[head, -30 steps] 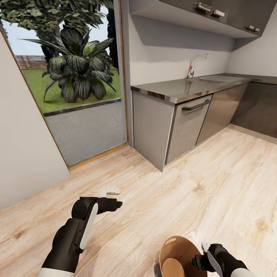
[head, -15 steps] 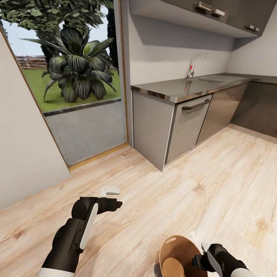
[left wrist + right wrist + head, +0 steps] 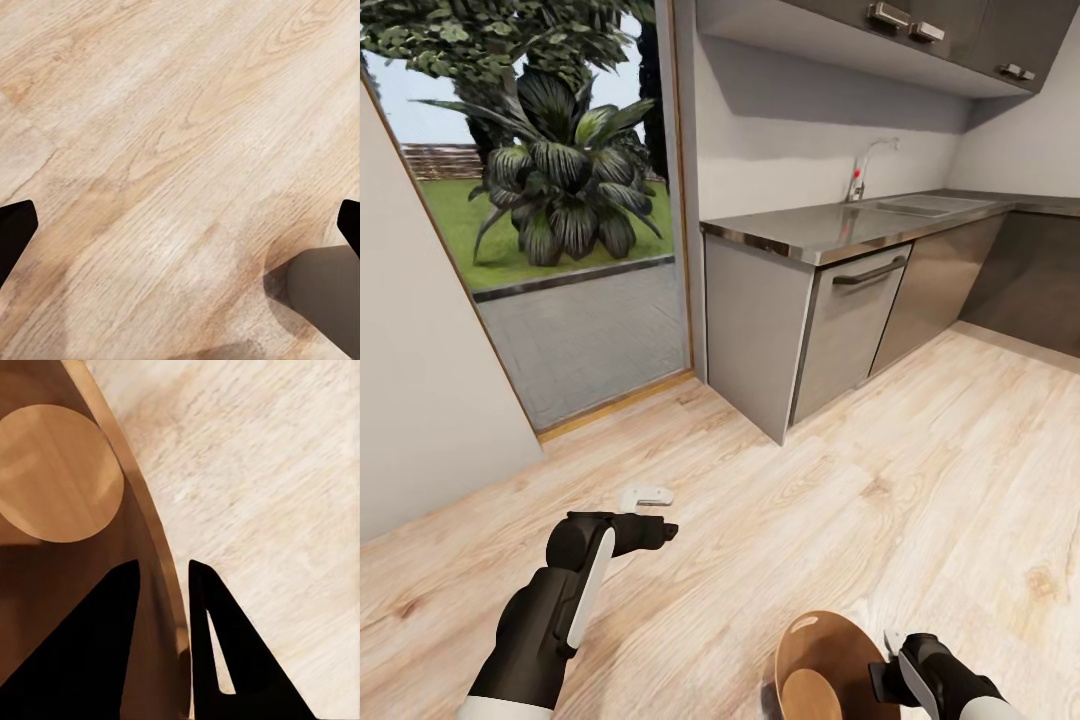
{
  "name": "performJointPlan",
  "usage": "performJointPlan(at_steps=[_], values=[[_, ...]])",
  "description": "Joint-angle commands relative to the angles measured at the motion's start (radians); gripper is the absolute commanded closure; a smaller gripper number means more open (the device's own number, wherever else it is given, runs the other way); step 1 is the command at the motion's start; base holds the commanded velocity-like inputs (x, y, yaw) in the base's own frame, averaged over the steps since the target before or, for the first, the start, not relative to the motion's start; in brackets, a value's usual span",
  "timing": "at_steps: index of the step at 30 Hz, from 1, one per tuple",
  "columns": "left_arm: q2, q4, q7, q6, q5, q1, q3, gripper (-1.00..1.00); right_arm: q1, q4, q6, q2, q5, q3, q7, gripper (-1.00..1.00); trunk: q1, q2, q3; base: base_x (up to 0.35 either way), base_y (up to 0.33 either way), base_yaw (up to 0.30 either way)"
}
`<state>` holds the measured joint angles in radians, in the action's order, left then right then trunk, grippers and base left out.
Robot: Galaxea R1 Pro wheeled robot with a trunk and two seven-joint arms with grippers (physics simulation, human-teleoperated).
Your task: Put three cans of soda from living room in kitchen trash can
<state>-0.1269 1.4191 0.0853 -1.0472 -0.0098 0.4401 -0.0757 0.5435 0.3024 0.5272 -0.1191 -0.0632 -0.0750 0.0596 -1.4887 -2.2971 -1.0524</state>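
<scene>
The tash can [image 3: 815, 655] is a round bin with a tan wood-like inside, held low at the bottom edge of the head view. Its flat bottom [image 3: 56, 472] shows bare. My right gripper [image 3: 882, 682] is shut on its rim [image 3: 161, 555], one finger inside the wall and one outside. My left gripper [image 3: 660, 531] hangs open over the wood floor, its fingertips [image 3: 15, 225] spread wide with nothing between them. The cans of soda are out of view.
A steel kitchen counter [image 3: 840, 232] with a sink, tap and grey cabinets runs along the right. A glass door [image 3: 560, 250] to the garden stands ahead on the left. A small white part of my left wrist shows against the light wood floor [image 3: 920, 480].
My right gripper has closed on the bin's rim. The left arm and the view have not moved.
</scene>
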Motion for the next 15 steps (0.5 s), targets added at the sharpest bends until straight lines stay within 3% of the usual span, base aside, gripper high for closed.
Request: performJointPlan(at_steps=[1, 9, 15], values=[[0.0, 0.0, 0.0, 0.0, 0.0, 0.0, 0.0, -1.0, -0.001, 0.0, -0.001, 0.001, 0.021, -0.004, 0.005, 1.0, 0.0, 0.0, 0.0, 0.0, 0.0, 0.0], [0.001, 0.0, 0.004, 0.0, -0.001, 0.0, -0.014, -1.0, -0.001, 0.001, -0.006, -0.001, 0.019, -0.005, 0.005, 1.0, 0.0, 0.0, 0.0, 0.0, 0.0, 0.0], [0.001, 0.0, 0.006, 0.0, -0.001, 0.001, -0.024, -1.0, -0.001, 0.001, -0.007, -0.001, 0.017, -0.004, 0.005, 1.0, 0.023, 0.042, 0.019, 0.0, 0.0, 0.0]])
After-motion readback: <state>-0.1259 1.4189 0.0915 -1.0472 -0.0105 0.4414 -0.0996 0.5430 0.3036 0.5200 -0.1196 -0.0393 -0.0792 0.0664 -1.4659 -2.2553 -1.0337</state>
